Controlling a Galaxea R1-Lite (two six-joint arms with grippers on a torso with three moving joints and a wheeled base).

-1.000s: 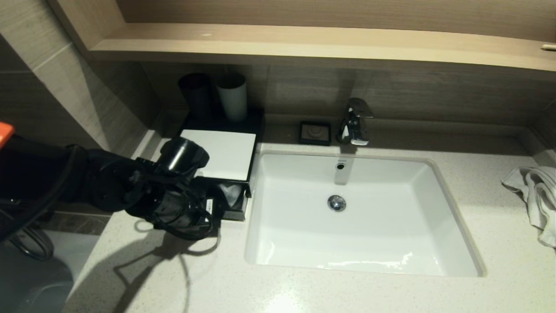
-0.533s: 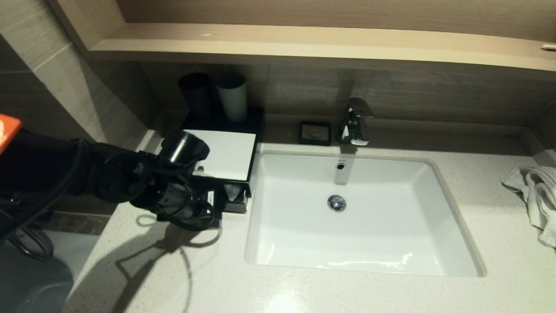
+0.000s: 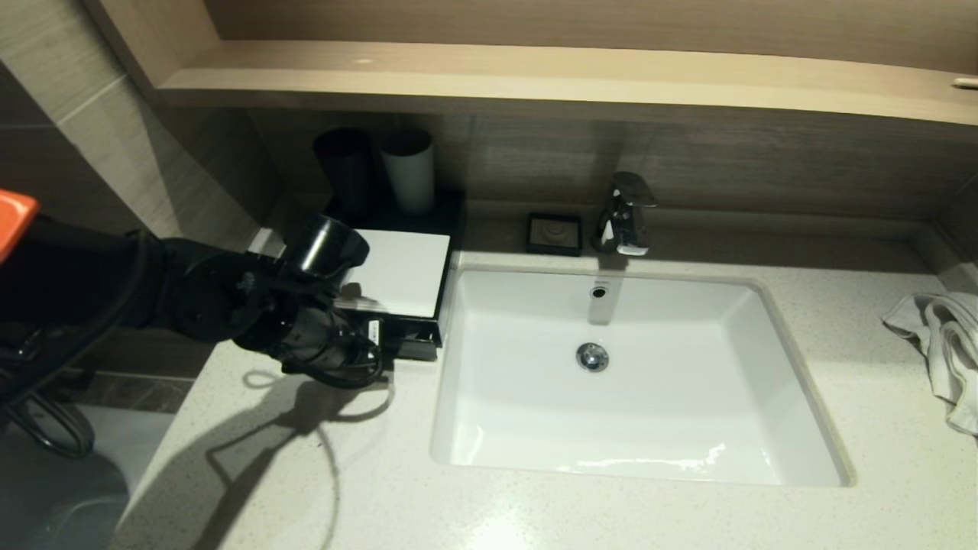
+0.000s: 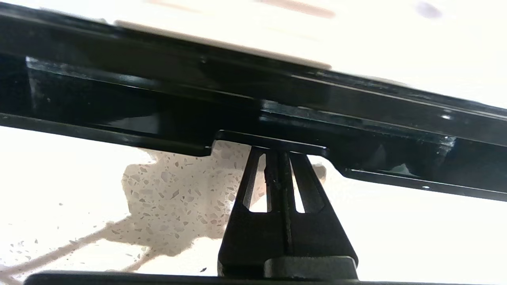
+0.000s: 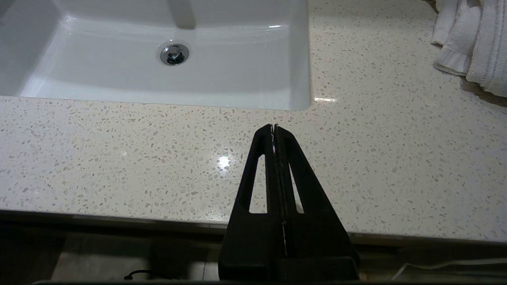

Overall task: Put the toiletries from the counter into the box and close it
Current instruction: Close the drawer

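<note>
The black box with a white top [image 3: 401,271] stands on the counter left of the sink. Its drawer [image 3: 412,347] sticks out only slightly at the front. My left gripper [image 4: 277,148] is shut, its tips against the notch in the black drawer front [image 4: 158,130]. In the head view the left wrist [image 3: 321,336] covers the fingers. No toiletries show on the counter, and the drawer's contents are hidden. My right gripper [image 5: 274,126] is shut and empty above the counter's front edge, out of the head view.
A white sink [image 3: 535,458] with a faucet [image 3: 625,214] fills the middle. A black soap dish [image 3: 554,233] and two cups [image 3: 409,168] stand at the back. A white towel [image 3: 943,344] lies at the right. A wooden shelf [image 3: 535,76] overhangs.
My left gripper moved toward the back against the drawer front. The drawer slid into the box, and the wrapped items seen inside it are now covered.
</note>
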